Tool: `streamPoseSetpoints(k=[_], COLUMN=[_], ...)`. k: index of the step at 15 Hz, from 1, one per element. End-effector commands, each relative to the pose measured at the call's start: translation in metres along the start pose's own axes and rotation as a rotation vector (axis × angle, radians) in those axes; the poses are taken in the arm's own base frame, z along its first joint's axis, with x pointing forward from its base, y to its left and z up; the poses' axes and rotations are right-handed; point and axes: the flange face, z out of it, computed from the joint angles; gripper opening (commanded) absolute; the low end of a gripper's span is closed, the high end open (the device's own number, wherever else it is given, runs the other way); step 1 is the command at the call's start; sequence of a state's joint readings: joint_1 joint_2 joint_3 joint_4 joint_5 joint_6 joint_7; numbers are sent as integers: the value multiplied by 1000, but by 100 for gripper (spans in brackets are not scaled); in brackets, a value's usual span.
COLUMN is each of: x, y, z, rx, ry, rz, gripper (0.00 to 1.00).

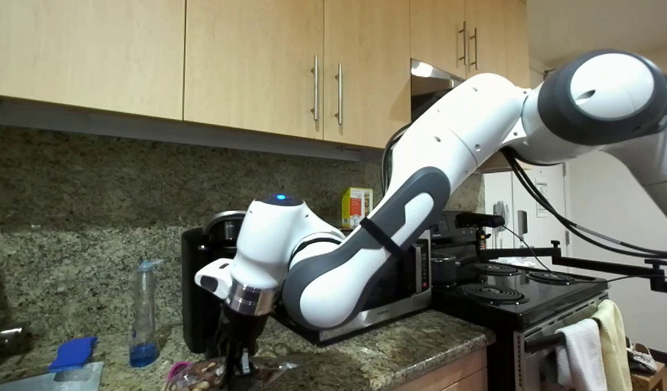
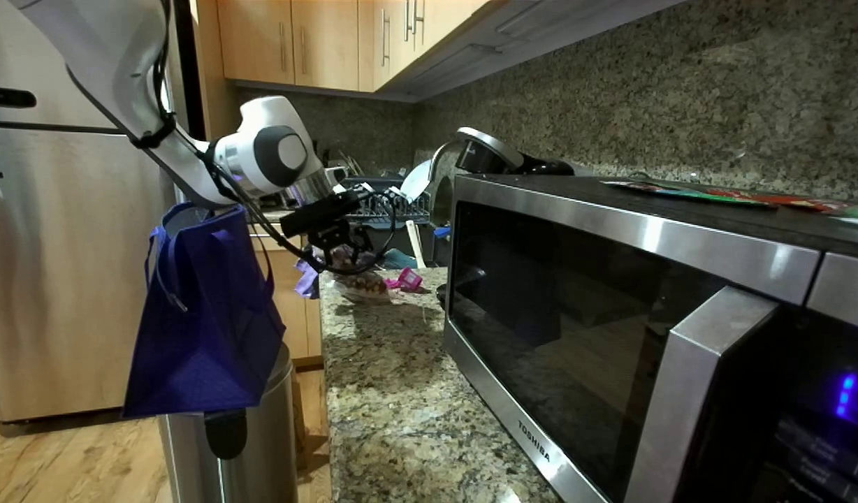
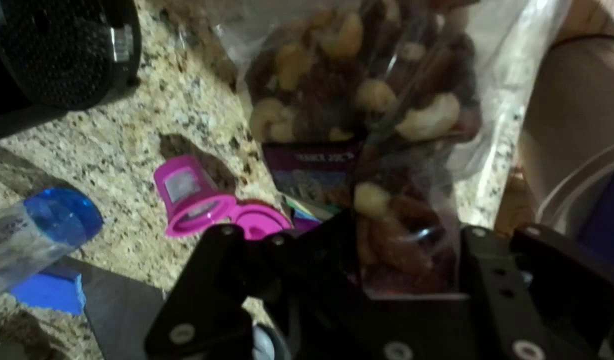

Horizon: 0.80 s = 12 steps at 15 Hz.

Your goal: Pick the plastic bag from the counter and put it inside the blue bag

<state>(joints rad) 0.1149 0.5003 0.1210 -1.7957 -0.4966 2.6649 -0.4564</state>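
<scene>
Fingers (image 3: 489,275) touching clear bag (image 3: 387,145), nuts (image 3: 429,117) inside

Speckled stone counter (image 2: 383,419) with pink cup (image 3: 187,192), clear bottle (image 1: 143,315), coffee maker (image 1: 195,296) and microwave (image 2: 569,321) on it

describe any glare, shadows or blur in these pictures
Wrist view: the plastic bag looks soft, with glints on its film, and a shadow lies beside the pink cup; in an exterior view, the microwave has glare along its steel edge and a blurry blue display; in an exterior view, the backsplash darkens upward.
</scene>
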Motion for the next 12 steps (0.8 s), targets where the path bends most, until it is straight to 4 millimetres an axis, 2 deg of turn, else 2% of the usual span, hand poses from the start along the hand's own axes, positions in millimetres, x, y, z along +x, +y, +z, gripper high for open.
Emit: streamPoseSetpoints(k=[1,2,4,5,6,7,9,12], x=[1,9,10,9,7,11,28,61], y=[2,0,2,2,1,-2,-17,-44], z=[-70,-30,-55,-60,-62,-59,-52,-68], rx=[-45,-14,-36,-40,-40,-22,23,64], ry=[116,63,87,88,87,92,173,257], rz=[12,9,11,12,12,7,-31,-122], gripper=[10,19,19,19,11,11,9,10])
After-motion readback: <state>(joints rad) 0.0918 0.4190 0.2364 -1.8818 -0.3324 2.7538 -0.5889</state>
